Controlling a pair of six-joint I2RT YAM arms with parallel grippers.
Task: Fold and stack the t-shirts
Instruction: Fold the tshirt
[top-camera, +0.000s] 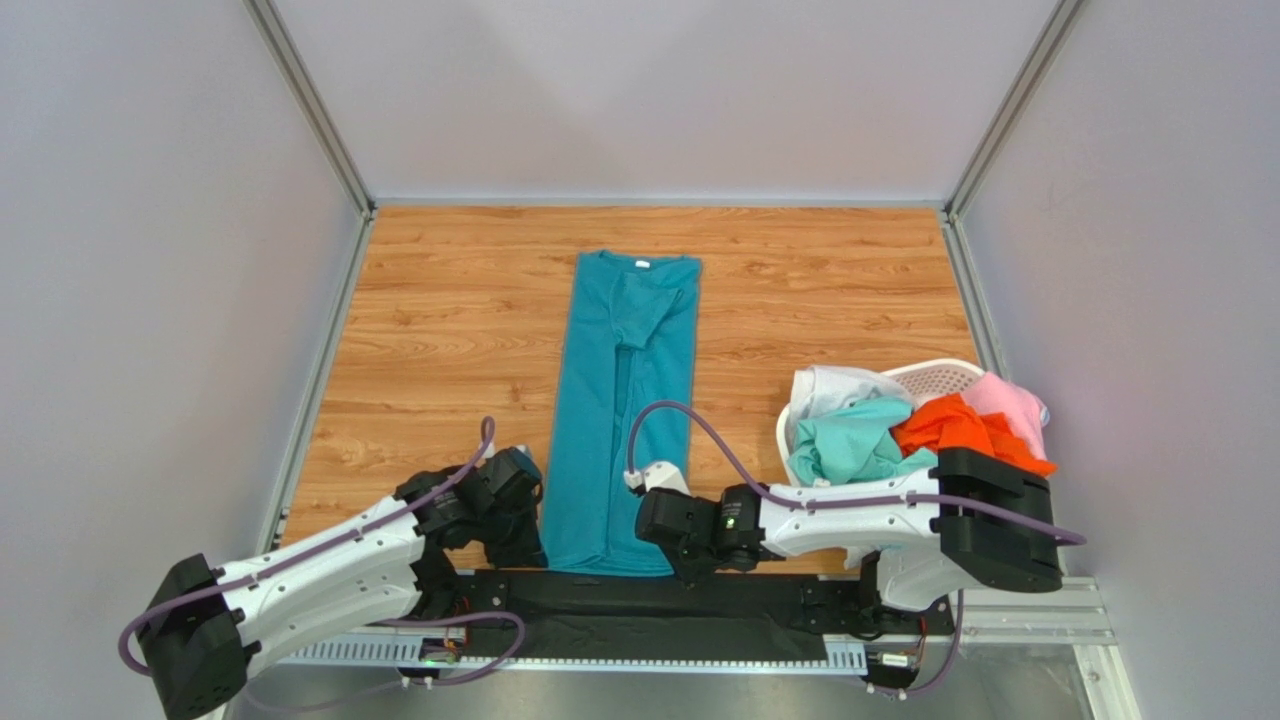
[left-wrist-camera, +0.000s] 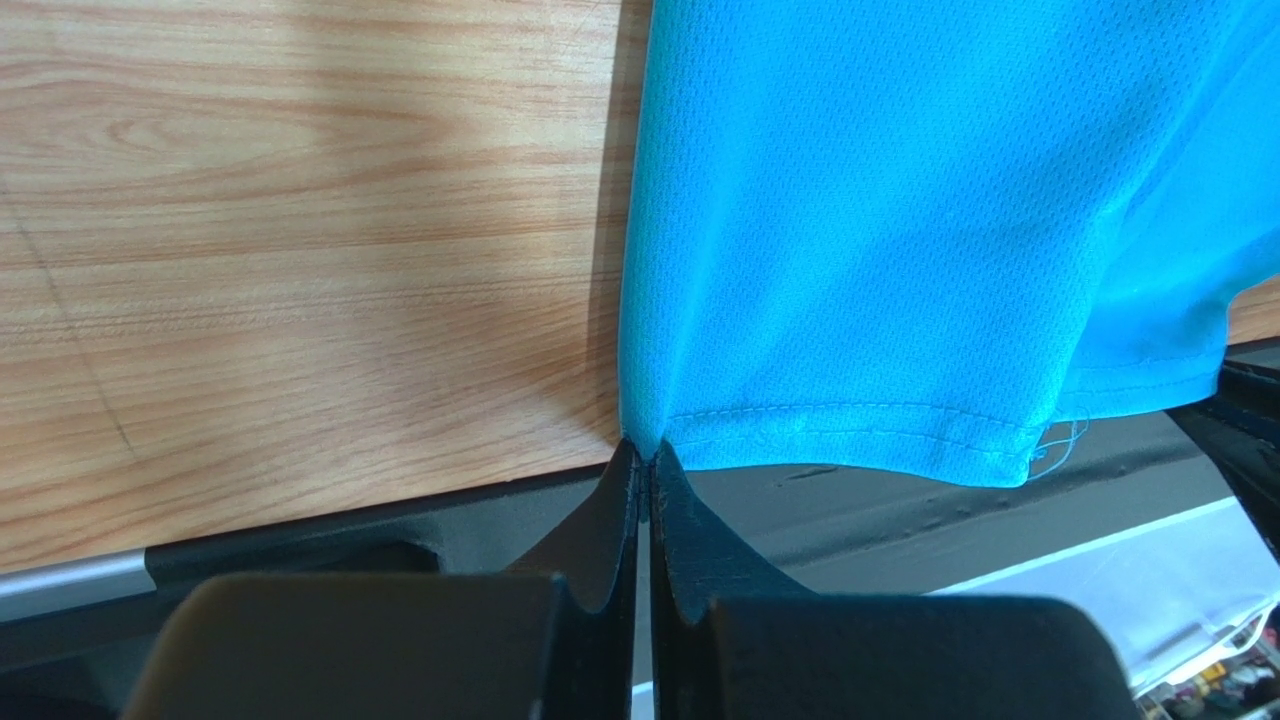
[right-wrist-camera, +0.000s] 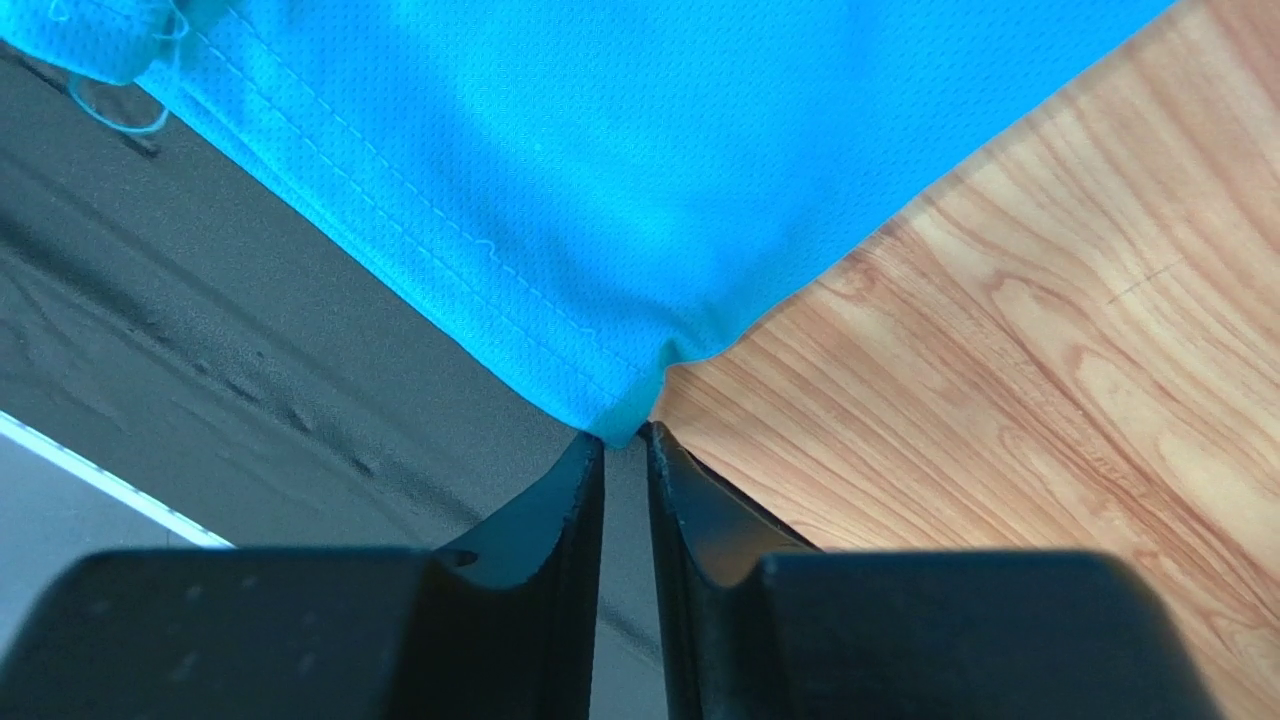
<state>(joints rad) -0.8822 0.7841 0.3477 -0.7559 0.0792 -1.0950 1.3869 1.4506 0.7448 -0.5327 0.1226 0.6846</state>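
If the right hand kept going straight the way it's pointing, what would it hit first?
The deep teal-blue mesh t-shirt: its hemmed corner sits right at the right hand's fingertips. Beyond that, probably only the wood-grain tabletop.

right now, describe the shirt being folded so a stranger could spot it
Start at the wooden table. Down its middle lies a teal t-shirt, folded into a long narrow strip. It alone lies flat; the other shirts are bunched in the white basket at right.

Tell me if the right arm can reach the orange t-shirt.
Not yet, probably: the right gripper pinches a hem corner of the teal t-shirt. The orange t-shirt lies uncovered in the laundry basket nearby; once released, likely yes.
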